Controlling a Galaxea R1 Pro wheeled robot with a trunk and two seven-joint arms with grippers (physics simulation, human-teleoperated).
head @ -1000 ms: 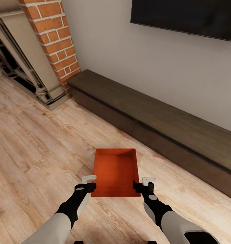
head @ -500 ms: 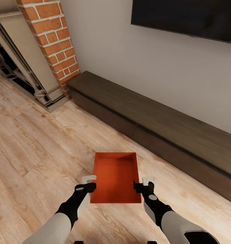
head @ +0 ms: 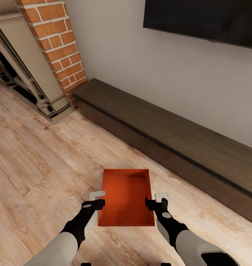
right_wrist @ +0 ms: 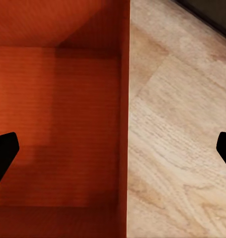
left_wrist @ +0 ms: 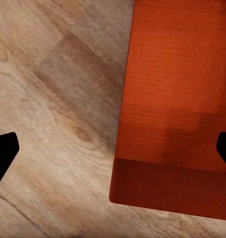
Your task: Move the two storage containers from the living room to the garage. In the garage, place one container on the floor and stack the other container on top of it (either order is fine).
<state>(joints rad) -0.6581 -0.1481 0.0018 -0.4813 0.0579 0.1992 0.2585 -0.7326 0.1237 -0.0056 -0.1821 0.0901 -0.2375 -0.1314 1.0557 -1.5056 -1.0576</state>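
Just an unmarked orange-red storage container between both open grippers.

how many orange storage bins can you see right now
1. The orange storage bin sits over the wood plank floor between the left pincer and right pincer. A second may be out of frame.

Light wood plank floor runs up to a plain pale grey wall. A long dark brown low cabinet lines it beneath a black wall-mounted TV, beside a red brick fireplace column.
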